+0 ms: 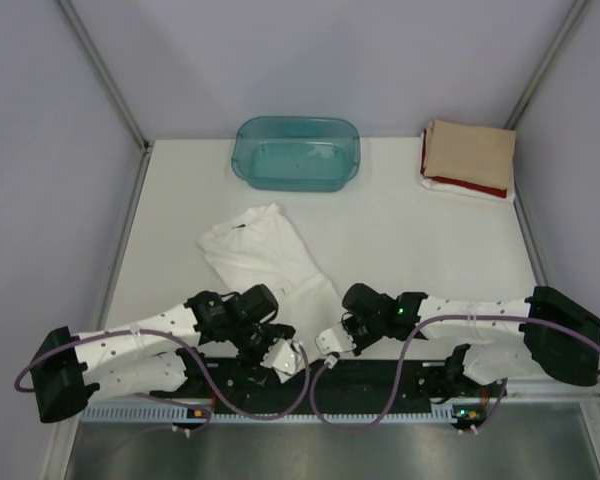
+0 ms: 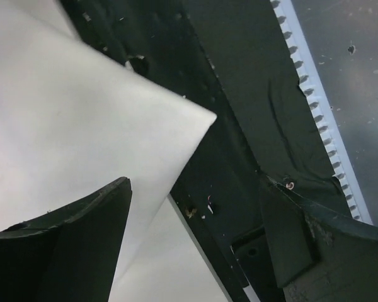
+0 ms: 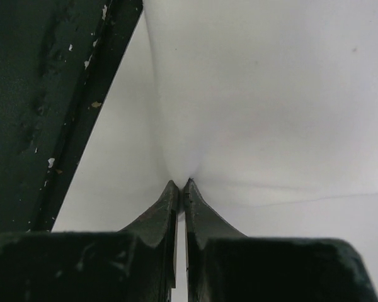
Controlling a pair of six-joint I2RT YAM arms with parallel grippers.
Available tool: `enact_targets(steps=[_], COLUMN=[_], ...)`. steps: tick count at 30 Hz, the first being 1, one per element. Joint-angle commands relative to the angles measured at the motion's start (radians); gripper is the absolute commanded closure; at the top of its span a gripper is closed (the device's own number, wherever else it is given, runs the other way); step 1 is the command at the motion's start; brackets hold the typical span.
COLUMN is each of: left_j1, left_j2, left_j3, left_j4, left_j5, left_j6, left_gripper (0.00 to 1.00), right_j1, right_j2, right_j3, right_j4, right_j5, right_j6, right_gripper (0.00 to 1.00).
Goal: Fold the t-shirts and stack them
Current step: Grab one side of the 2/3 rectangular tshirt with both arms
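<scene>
White tabletop (image 1: pixel 430 250), grey-walled cell, both arms tucked in low at the near edge.

- Grip on the right gripper (image 3: pixel 179 185): fully closed, tips pinching a fold of the white t-shirt (image 1: pixel 265 250). Cloth tents out from the pinch, so it looks lightly tensioned.
- State of the left gripper (image 2: pixel 194 185): wide open, nothing clamped. A loose corner of the same shirt lies in the gap between its fingers, neither pad pressing on it, over the black base plate (image 2: pixel 252 113).
- My read: right has one hem corner and left is lined up to take the matching one, so the pair can spread the shirt flat before folding.
- Rest of the shirt trails away from both grippers toward the far side, rumpled, with what looks like the collar end furthest out. No print visible.
- Well beyond the right gripper, at the far right corner: tan t-shirt (image 1: pixel 470 150) folded on top of the red t-shirt (image 1: pixel 470 184), edges roughly aligned. Likely the stack target. A white strip shows under the red; can't tell what it is.
- Teal tub (image 1: pixel 295 120) sits straight ahead at the far edge, just beyond the shirt. Not in play, I'd say.
- Stage: this fold is barely begun.
</scene>
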Motion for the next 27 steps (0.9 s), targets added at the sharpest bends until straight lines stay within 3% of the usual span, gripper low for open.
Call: enact_targets(steps=[1,11,15,23,25,27], left_j1=[-0.134,-0.277,-0.313,-0.316,-0.316,-0.314], left_j2=[0.027,0.071,0.139,0.157,0.156,0.139], left_j3=[-0.032,-0.115,-0.105,-0.134,-0.126,-0.099], left_j4=[0.135,0.392,0.424,0.439,0.436,0.407], left_j5=[-0.083,-0.162,-0.206,-0.238,-0.267,-0.319], left_j6=[0.009,-0.032,-0.042,-0.049,-0.062,-0.089], left_gripper=[0.15,0.20,0.28,0.80,0.99,1.00], right_j1=[0.005,0.002,0.002,-0.008,-0.009,-0.017], right_j2=[-0.013,0.058,0.049,-0.016,-0.031,-0.048], right_j3=[-0.019,-0.012,-0.016,-0.015,-0.009,0.014], right_j4=[0.032,0.035,0.030,-0.007,-0.028,-0.056], right_j5=[0.061,0.102,0.084,0.090,0.089,0.090], right_j6=[0.025,0.047,0.053,0.025,0.011,0.002], right_gripper=[1.00,1.00,1.00,1.00,1.00,1.00])
